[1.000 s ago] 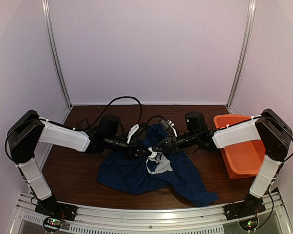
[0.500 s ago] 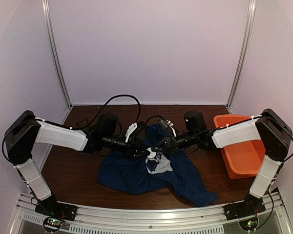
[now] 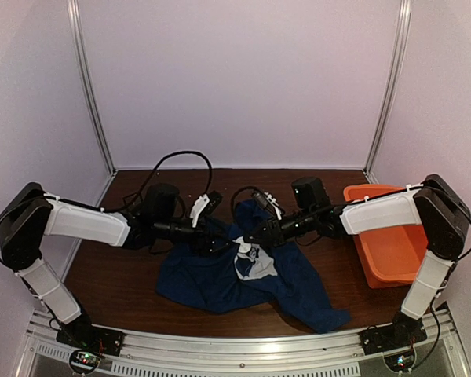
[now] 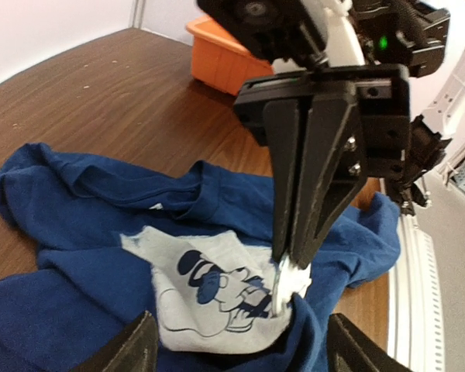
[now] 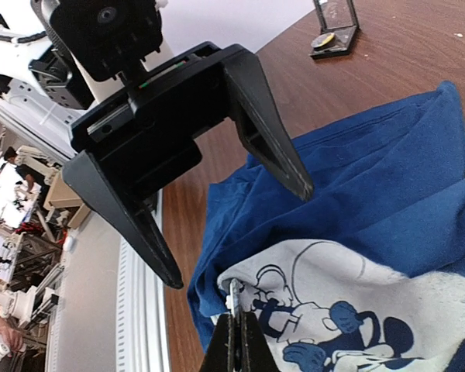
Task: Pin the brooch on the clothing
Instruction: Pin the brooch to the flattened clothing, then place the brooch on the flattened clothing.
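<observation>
Right gripper (image 4: 288, 263) tight on white print (image 4: 209, 298) of T-shirt (image 4: 77, 209) — left gripper (image 5: 240, 239) wide open, empty, just beside.

**Brooch barely visible, edges crop the rest**

The brooch (image 5: 233, 294) shows only as a thin pale sliver at the tips of the right hand (image 5: 234, 311); from above it is too small to find. The top edge crops the black hinged box (image 5: 333, 31). The left wrist view catches only two finger stubs of the left hand (image 4: 244, 349), and the right hand hides part of the orange tub (image 4: 213, 54).
</observation>
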`<state>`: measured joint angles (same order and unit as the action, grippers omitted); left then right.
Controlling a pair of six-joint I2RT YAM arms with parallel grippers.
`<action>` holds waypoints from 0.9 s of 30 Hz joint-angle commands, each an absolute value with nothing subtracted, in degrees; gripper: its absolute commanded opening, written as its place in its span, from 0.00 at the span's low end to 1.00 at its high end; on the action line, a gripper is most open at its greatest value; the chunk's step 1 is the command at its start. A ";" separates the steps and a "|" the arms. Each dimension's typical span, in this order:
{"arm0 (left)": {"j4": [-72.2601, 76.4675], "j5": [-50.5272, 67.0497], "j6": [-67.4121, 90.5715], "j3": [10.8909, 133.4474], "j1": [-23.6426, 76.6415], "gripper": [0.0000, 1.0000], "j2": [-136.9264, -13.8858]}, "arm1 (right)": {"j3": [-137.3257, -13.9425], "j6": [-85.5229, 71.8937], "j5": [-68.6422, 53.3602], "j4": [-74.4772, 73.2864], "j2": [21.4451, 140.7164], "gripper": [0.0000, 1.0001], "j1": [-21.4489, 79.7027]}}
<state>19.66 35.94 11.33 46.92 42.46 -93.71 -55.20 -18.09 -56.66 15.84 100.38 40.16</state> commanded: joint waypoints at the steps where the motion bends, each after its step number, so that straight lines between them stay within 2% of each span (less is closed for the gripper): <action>1: 20.53 21.89 16.53 43.85 41.08 0.84 -90.42 | -56.90 -10.70 -45.90 8.55 96.90 0.00 40.60; 6: 15.22 5.99 22.28 41.66 38.74 0.92 -88.25 | -57.52 -6.46 -34.15 4.88 95.14 0.00 43.60; 11: 10.08 -4.88 26.48 42.29 37.66 0.95 -88.95 | -61.49 -1.21 -25.96 -1.63 96.97 0.00 49.42; 16: 3.89 -11.35 29.82 45.97 37.37 0.96 -92.98 | -65.43 2.36 -25.56 -6.72 97.95 0.25 53.23; 17: 3.27 -11.72 29.91 46.71 37.36 0.96 -93.88 | -65.51 2.15 -25.69 -7.10 97.24 0.33 53.10; 21: 0.81 -13.44 29.80 50.54 37.07 0.98 -96.50 | -64.06 -0.82 -24.86 -6.26 93.72 0.53 49.90; 23: 0.32 -13.90 30.09 52.13 36.73 0.98 -97.33 | -63.06 -4.00 -24.37 -4.54 92.03 0.58 47.07; 27: -2.64 -14.12 29.79 56.48 36.17 0.98 -99.72 | -63.39 -8.54 -17.23 -5.46 92.42 0.61 41.89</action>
